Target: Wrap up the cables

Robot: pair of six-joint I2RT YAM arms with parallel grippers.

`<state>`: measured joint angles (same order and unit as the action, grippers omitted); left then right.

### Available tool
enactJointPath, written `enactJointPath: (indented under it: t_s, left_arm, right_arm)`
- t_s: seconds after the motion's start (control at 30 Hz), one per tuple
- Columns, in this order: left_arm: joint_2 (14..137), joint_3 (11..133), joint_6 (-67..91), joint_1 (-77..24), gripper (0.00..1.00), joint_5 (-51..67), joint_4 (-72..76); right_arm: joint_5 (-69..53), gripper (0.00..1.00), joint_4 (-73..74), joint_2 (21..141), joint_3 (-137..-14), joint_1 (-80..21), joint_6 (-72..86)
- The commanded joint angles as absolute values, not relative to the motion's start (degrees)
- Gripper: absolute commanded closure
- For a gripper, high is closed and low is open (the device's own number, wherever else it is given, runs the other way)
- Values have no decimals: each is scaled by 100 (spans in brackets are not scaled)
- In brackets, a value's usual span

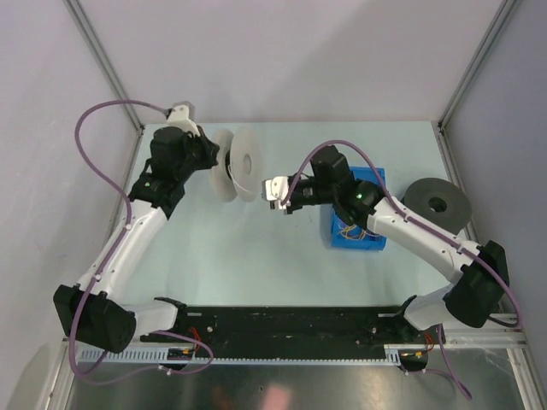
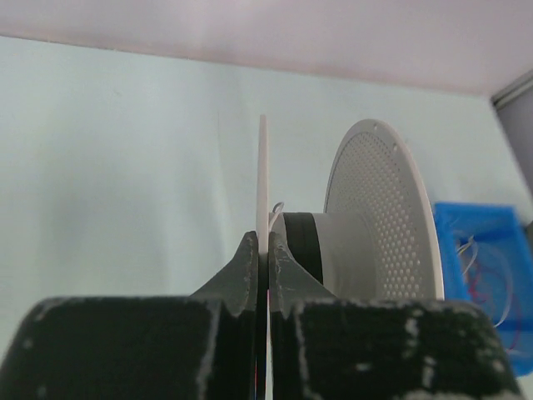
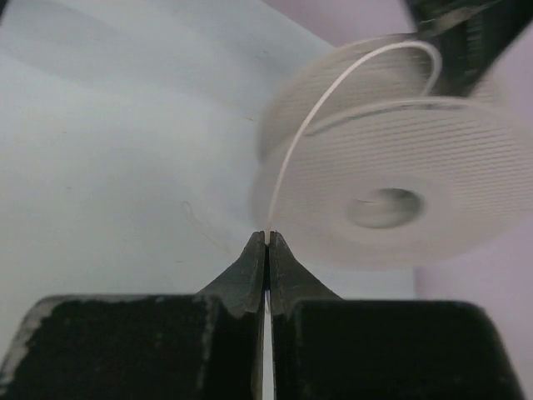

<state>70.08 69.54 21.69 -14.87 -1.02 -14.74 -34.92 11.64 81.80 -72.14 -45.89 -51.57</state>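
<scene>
My left gripper (image 1: 214, 162) (image 2: 267, 242) is shut on the thin near flange (image 2: 263, 167) of a white spool (image 1: 239, 164) (image 3: 400, 183) and holds it on edge above the table. Its perforated far flange (image 2: 383, 208) stands to the right. One thin white cable (image 3: 291, 158) arcs from the spool's core down into my right gripper (image 1: 275, 192) (image 3: 267, 237), which is shut on it just right of the spool. More cables (image 1: 349, 229) (image 2: 479, 267) lie in a blue bin (image 1: 376, 246) (image 2: 483, 218).
A dark grey roll with a centre hole (image 1: 438, 205) lies flat at the right of the table, beyond the blue bin. Metal frame posts stand at the back corners. A black rail runs along the near edge between the arm bases.
</scene>
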Motion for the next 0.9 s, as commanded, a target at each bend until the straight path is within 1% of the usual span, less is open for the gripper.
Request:
enactJointPath:
  t_s: [0.0,0.2,0.4,0.47,0.6,0.73,0.87]
  left_arm:
    - [6669,6677,1147,-1608,100,251,-967]
    - [6067,6059,375,-1619,100,1368,-911]
    - [5489,5698,-232,-1592,100,2495,-932]
    - [5338,5672,34,-1538,100,2869,-952]
    - [5249,5855,946,-1118,100,3716,-958]
    - [5407,6358,2016,-686,100,3787,-938]
    - [5593,6883,3059,-446,100,3705,-908]
  right_arm:
    - [-2819,100,1472,8248,-7865,-4419,-5340]
    - [-2415,100,1054,8554,-8377,-3944,-4935]
    - [-2553,100,1096,9105,-9027,-3367,-4558]
    - [-2616,100,1129,9288,-9115,-3173,-4521]
    - [-2902,100,1268,9595,-9137,-2774,-4277]
    - [-3214,100,1447,9824,-8992,-2520,-3883]
    - [-3540,100,1473,9940,-8712,-2522,-3492]
